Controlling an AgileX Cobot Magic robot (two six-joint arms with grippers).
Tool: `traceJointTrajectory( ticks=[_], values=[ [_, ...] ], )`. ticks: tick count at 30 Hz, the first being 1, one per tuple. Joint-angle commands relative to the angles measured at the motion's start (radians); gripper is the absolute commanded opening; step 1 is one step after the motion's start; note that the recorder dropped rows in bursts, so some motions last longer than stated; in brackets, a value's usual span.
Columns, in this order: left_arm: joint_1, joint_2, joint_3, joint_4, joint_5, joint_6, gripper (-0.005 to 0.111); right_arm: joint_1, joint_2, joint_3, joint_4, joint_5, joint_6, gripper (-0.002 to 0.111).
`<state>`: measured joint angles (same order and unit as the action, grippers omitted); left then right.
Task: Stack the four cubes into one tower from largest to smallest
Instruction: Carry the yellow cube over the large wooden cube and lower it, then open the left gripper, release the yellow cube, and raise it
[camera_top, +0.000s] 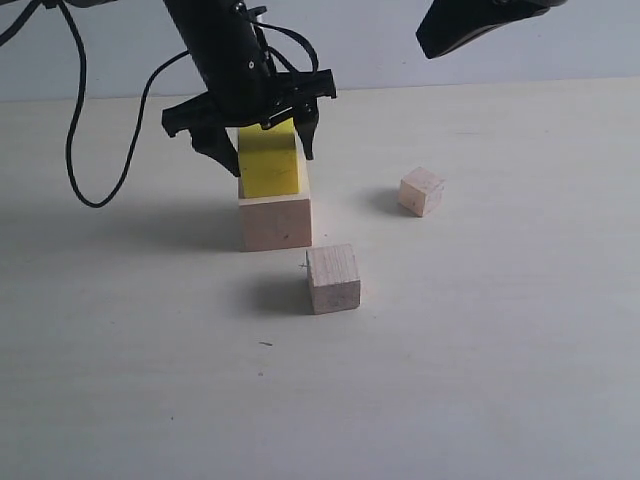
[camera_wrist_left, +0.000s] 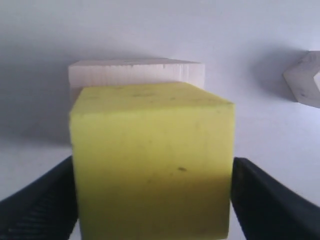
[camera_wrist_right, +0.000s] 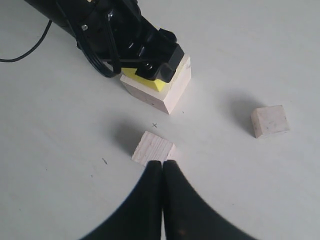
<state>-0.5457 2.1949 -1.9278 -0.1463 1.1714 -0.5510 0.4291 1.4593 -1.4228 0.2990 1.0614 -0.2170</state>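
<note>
Yellow cube is sitting on the big wooden cube, so the tower is looking half built. Left gripper is clamping it on both sides, likely steadying it while it seats. Medium cube and tiny cube are lying apart on the table, waiting. Right gripper, fingers pressed together and empty, is hovering above the medium cube. No containers showing.

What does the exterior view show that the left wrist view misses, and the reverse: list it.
Exterior only: the right gripper raised, and the medium cube and tiny cube both whole on the table. Left wrist only: a close-up of fingers flanking the yellow cube; one pale block is cut off at its edge. Both: yellow cube atop the largest cube.
</note>
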Motion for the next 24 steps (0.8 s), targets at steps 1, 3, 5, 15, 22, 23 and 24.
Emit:
traceJointTrajectory(
  ticks=[1, 3, 5, 15, 22, 23, 24],
  values=[
    [-0.005, -0.015, -0.005, 0.000, 0.006, -0.007, 0.076, 0.001, -0.006, -0.009, 0.004, 0.009, -0.009, 0.000],
    [-0.005, -0.019, -0.005, 0.005, 0.013, -0.007, 0.076, 0.001, -0.006, -0.009, 0.004, 0.009, -0.009, 0.000],
    [-0.005, -0.029, -0.005, 0.016, 0.022, -0.006, 0.076, 0.001, -0.006, -0.009, 0.004, 0.009, -0.009, 0.000],
    [0.008, -0.122, -0.005, 0.183, 0.050, -0.003, 0.075, 0.001, -0.006, -0.009, 0.004, 0.006, -0.009, 0.000],
    [0.006, -0.142, -0.005, 0.154, 0.050, 0.033, 0.067, 0.001, -0.006, -0.009, 0.004, 0.006, -0.009, 0.000],
    [0.006, -0.142, -0.005, 0.138, 0.050, 0.052, 0.067, 0.001, -0.006, -0.009, 0.004, 0.006, -0.009, 0.000],
    [0.006, -0.142, -0.005, 0.119, 0.050, 0.070, 0.067, 0.001, -0.006, -0.009, 0.004, 0.006, -0.009, 0.000]
  ],
)
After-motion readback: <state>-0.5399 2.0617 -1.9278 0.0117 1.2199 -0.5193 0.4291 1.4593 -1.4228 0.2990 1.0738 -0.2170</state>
